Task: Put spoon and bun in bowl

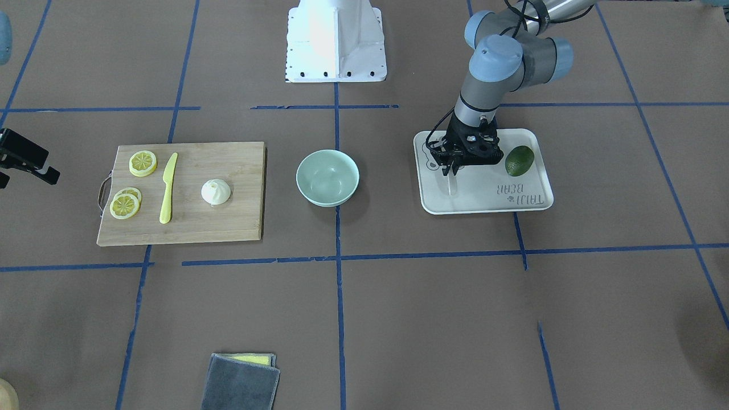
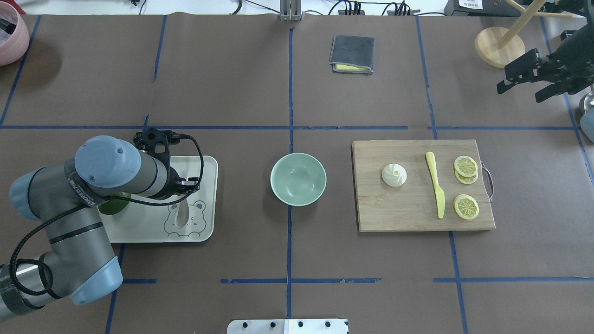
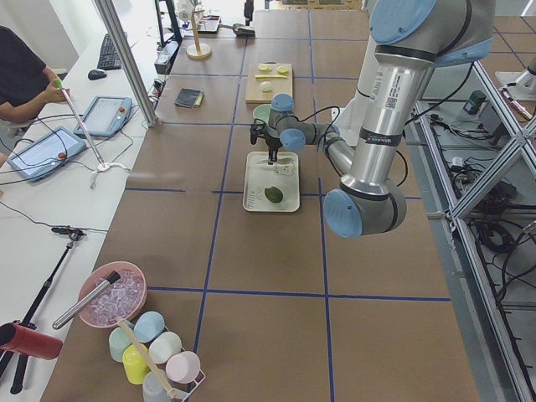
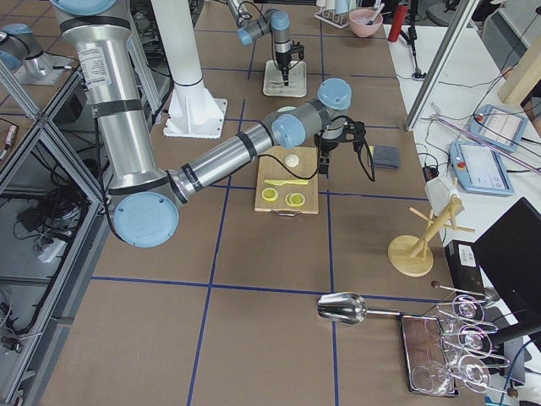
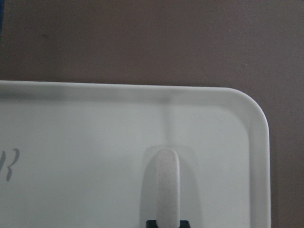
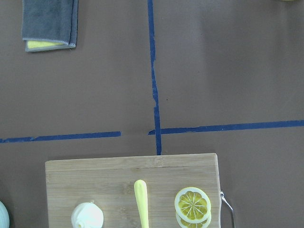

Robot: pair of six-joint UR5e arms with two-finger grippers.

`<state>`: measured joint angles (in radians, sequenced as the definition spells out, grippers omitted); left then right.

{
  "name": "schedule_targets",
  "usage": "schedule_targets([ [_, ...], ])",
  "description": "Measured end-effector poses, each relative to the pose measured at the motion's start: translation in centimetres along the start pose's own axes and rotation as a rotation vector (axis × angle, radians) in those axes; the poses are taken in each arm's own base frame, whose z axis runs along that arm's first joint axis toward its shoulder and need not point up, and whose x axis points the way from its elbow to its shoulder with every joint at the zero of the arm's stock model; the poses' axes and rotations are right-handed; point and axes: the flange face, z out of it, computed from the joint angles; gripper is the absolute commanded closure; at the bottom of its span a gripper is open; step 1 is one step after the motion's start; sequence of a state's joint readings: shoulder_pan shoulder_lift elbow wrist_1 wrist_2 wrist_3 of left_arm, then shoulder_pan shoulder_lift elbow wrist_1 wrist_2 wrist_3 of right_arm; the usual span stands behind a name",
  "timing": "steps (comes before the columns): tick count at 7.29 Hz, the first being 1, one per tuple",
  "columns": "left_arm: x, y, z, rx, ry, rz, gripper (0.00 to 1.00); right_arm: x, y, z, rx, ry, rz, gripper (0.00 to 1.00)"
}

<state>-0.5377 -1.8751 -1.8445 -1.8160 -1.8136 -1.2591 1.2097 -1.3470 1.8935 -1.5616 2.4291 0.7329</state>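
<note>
The left claw (image 1: 453,169) is being held closed on the spoon (image 5: 167,185). In the wrist view its dark fingertips are pressing against both sides of the off-white handle, whose rounded end is sticking out past them. The spoon is being kept low over the cream tray (image 1: 490,200), its scoop over the printed bear face; whether it is touching the tray cannot be told. A green avocado (image 1: 519,160) is being carried on the same tray, just beside the claw. The tray is being borne by the brown-papered desk (image 1: 398,319) on the robot's left side.

Near the tray, at the desk's middle, the mint-green bowl (image 1: 327,199) is standing upright. Beyond the bowl, a wooden cutting board (image 1: 233,165) is being occupied by the bun (image 1: 216,192), upright at the end nearest the bowl, a yellow knife (image 1: 167,191) and lemon slices (image 1: 142,163).

The right claw (image 2: 522,83) is being held above the desk off the board's far outer corner, well apart from the bun, its jaws spread apart. A folded grey cloth (image 1: 242,384) is lying on the operators' side.
</note>
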Motion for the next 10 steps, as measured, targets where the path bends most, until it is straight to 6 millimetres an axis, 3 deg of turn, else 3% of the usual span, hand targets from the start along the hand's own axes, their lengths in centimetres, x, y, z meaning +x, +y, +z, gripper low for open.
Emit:
schedule_targets([
  [2,0.7,-2.7,-3.7,0.036,-0.009,-0.039,1.00,-2.3,0.4,1.5,-0.008,0.009,-0.002,0.00],
  [3,2.3,-4.1,-5.6,0.060,0.024,-0.075,1.00,-3.8,0.7,2.7,0.000,0.016,-0.007,0.00],
  [5,7.3,-5.6,-8.6,0.083,0.117,-0.201,1.00,-6.9,2.2,7.1,0.042,0.028,-0.010,0.00],
  [6,10.1,-6.3,-9.1,0.082,0.166,-0.291,1.00,-8.5,3.5,9.9,0.063,0.036,-0.009,0.00],
  [8,14.9,-6.9,-7.2,0.062,0.257,-0.411,1.00,-11.8,7.2,15.7,0.097,0.070,-0.011,0.00],
  [10,16.8,-7.5,-4.4,0.052,0.298,-0.438,1.00,-13.5,9.9,18.7,0.090,0.088,-0.030,0.00],
])
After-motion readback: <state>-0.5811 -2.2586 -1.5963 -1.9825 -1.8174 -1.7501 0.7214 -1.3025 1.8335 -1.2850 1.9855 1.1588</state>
